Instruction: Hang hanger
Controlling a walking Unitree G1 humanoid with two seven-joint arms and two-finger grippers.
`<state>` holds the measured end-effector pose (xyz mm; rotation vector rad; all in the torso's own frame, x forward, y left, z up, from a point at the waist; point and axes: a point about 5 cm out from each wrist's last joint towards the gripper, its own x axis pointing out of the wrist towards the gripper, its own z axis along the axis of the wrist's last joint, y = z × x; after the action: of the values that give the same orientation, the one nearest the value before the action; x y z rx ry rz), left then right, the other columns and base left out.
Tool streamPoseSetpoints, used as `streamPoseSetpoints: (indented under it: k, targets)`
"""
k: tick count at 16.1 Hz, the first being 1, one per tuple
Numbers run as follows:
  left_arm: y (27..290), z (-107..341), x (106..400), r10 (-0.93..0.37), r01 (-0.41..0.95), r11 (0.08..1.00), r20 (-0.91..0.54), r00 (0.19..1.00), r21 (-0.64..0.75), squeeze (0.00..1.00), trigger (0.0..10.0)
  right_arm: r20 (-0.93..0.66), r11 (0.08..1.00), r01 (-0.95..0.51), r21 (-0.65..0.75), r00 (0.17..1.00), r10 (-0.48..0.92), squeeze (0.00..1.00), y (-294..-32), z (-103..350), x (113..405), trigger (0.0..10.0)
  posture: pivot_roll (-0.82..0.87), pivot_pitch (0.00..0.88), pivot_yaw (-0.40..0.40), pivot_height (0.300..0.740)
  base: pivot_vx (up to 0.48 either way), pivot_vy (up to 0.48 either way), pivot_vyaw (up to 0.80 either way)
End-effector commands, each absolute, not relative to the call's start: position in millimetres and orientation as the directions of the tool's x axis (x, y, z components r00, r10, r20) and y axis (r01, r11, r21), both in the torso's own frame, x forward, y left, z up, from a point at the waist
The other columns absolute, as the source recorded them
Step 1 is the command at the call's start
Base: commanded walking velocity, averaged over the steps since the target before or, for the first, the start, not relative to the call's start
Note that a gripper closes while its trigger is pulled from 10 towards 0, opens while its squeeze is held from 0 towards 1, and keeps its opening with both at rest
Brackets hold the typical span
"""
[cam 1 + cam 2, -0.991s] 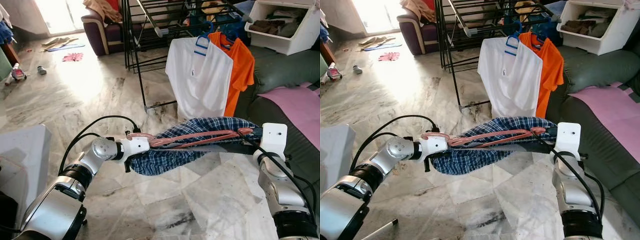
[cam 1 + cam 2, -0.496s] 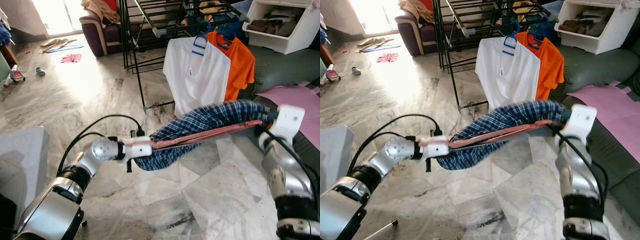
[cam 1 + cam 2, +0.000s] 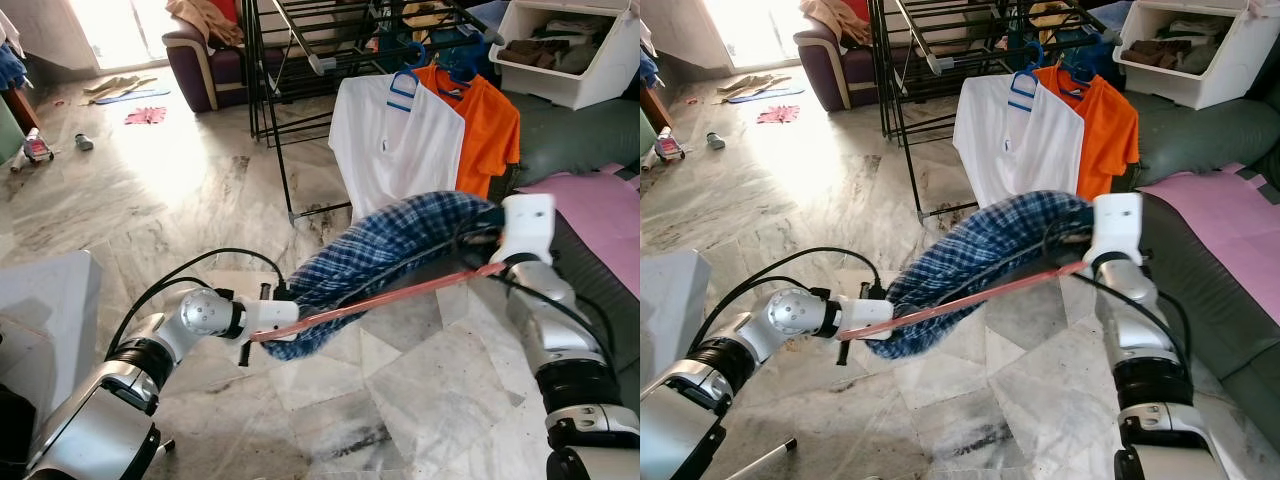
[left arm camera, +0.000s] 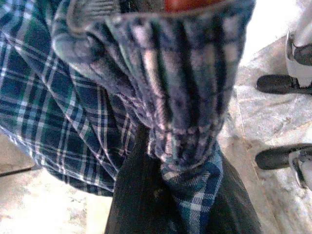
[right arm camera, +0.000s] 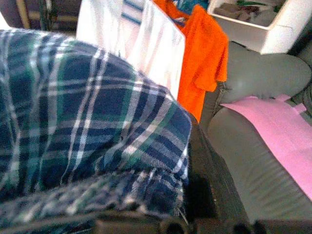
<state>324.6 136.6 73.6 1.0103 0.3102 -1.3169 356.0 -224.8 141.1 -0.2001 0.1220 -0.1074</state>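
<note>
a pink hanger [image 3: 390,297] in front of a blue plaid shirt [image 3: 385,250] slants between the left gripper [image 3: 285,318], low, and the right gripper [image 3: 480,250], higher; the right gripper holds the shirt. marble floor [image 3: 180,190] lies open to the left; a black drying rack [image 3: 300,60] stands behind, a grey sofa [image 3: 600,230] to the right.

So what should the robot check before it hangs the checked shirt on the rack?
1. Pink hanger held at both ends, by the left gripper and the right gripper: not ok, the right gripper holds the shirt instead.
2. Plaid shirt stretched between the grippers and off the floor: ok.
3. Shirt sits properly on the hanger: not ok, it is bunched up behind it.
4. Hanger hook free to catch a bar: cannot tell, it is hidden at the left gripper.
5. Drying rack is ahead, with room beside the white shirt and orange shirt: ok.
6. Hanger level: not ok, its right end is higher.
</note>
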Motion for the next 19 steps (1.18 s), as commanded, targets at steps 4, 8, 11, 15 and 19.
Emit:
streamPoseSetpoints:
  k: [4, 8, 11, 15, 19]
  targets:
    - [144.9, 64.9, 320.1, -0.597, 0.917, -0.119, -0.766, 0.241, 0.381, 0.00, 0.0, -0.016, 0.961, -0.005, -0.278, 1.000, 0.001, 0.00, -207.7, 164.3, 362.8, 10.0, -0.06, 0.009, 0.028, 0.740, 0.000, 0.000, 0.00]
    - [141.6, 64.1, 320.3, -0.601, 0.922, -0.108, -0.763, 0.238, 0.372, 0.00, 0.0, -0.009, 0.914, -0.201, -0.353, 0.977, 0.212, 0.00, -181.2, 166.3, 356.8, 10.0, -0.06, 0.006, 0.023, 0.740, 0.000, 0.000, 0.00]
    - [144.4, 63.7, 320.5, -0.595, 0.926, -0.097, -0.767, 0.240, 0.365, 0.00, 0.0, -0.019, 0.878, -0.265, -0.398, 0.960, 0.281, 0.00, -180.0, 162.8, 346.5, 10.0, -0.06, 0.006, 0.023, 0.740, 0.000, 0.000, 0.00]
    - [148.2, 63.9, 321.1, -0.586, 0.931, -0.083, -0.773, 0.244, 0.357, 0.00, 0.0, 0.044, 0.825, -0.222, -0.520, 0.957, 0.285, 0.00, -192.5, 165.1, 333.2, 10.0, -0.06, 0.005, 0.025, 0.740, 0.000, 0.000, 0.00]
    - [148.7, 63.6, 322.8, -0.577, 0.935, -0.057, -0.775, 0.256, 0.351, 0.00, 0.0, 0.126, 0.850, -0.212, -0.482, 0.943, 0.307, 0.00, -196.0, 173.0, 319.0, 10.0, -0.07, 0.002, 0.031, 0.740, 0.000, 0.000, 0.00]
